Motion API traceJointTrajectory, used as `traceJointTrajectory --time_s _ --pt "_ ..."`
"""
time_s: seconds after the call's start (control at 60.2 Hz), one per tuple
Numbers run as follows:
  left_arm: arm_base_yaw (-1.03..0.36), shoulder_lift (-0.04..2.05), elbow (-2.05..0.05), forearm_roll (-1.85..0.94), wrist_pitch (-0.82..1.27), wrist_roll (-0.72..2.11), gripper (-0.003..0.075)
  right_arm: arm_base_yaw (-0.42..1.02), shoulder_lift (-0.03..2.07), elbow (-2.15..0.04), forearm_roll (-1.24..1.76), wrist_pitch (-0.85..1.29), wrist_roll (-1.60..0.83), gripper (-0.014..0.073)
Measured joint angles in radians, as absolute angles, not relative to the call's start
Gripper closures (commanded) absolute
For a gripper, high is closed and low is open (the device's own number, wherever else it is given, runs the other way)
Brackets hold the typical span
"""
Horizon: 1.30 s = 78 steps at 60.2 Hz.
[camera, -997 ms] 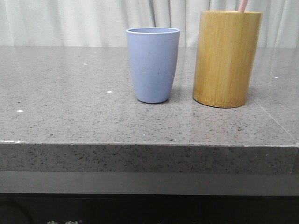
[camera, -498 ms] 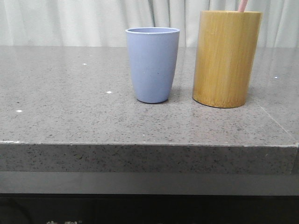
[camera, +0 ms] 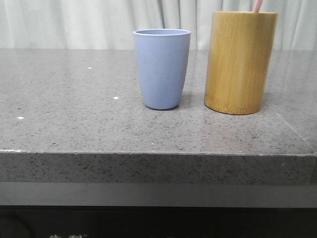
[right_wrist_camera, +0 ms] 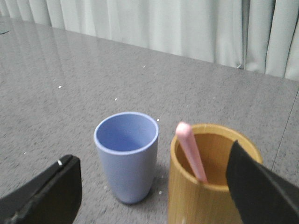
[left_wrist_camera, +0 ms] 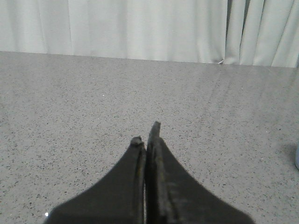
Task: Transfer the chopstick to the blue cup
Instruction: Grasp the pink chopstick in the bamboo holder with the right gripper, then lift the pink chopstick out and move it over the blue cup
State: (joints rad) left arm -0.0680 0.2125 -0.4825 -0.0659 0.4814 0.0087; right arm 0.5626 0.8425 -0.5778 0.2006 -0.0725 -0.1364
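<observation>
A grey speckled stone table [camera: 74, 109] is seen filling the front view, with pale curtains [camera: 74, 22] hung behind it. On the table, towards the right, a tall yellow-brown bamboo holder [camera: 241, 62] is stood upright, and just beside it on its left, not touching, a shorter blue cup [camera: 162, 68] is stood upright and is shown empty from above. A single pale pink chopstick [right_wrist_camera: 190, 151] is leant inside the bamboo holder, with its rounded end raised above the rim; only that tip is caught in the front view. The right gripper [right_wrist_camera: 154, 184] is held above the two vessels with its jaws spread wide apart, nothing between them. The left gripper [left_wrist_camera: 145, 140] is held over bare table, well away from the cup, with its jaws pressed together and nothing gripped.
</observation>
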Motion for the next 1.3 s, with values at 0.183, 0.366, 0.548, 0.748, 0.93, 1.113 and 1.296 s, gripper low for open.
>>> traceJointTrajectory --time_s 0.183,0.366,0.548,0.748,0.93,1.113,1.296 --pt "-0.068 0.213 -0.483 -0.066 0.479 0.009 0.0739 0.565 0.939 -0.578 0.205 -0.184 -0.136 0.0055" --pt "-0.068 0.213 -0.483 -0.066 0.479 0.009 0.0739 0.565 0.953 -0.578 0.207 -0.222 -0.136 0.0346" --pt "-0.068 0.213 -0.483 -0.066 0.479 0.009 0.0739 0.565 0.953 -0.578 0.209 -0.237 -0.136 0.0447" --pt "-0.068 0.213 -0.483 -0.066 0.477 0.009 0.0739 0.565 0.953 -0.578 0.211 -0.272 -0.136 0.0552" --pt "-0.068 0.213 -0.483 -0.066 0.477 0.009 0.0739 0.565 0.953 -0.578 0.211 -0.314 -0.136 0.0567" --pt "-0.068 0.213 -0.483 -0.066 0.477 0.009 0.0739 0.565 0.953 -0.578 0.211 -0.339 -0.136 0.0581" --pt "-0.068 0.213 -0.483 -0.066 0.477 0.009 0.0739 0.565 0.953 -0.582 0.211 -0.381 -0.136 0.059"
